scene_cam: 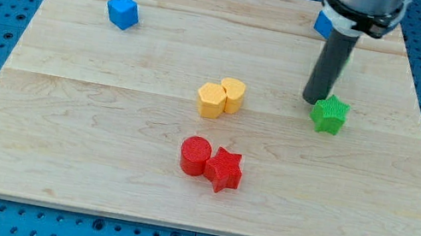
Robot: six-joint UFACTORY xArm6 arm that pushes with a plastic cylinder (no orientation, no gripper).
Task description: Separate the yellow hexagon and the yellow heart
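The yellow hexagon [211,100] and the yellow heart [233,94] sit touching each other near the middle of the wooden board [106,117], the heart to the upper right of the hexagon. My tip [314,101] is to the right of the pair, about a hand's width from the heart, right beside the upper left of a green star [330,115].
A blue cube [122,11] lies at the upper left. A red cylinder [195,154] and a red star [223,170] touch below the yellow pair. Another blue block [323,22] is partly hidden behind the arm at the top. A pegboard surrounds the board.
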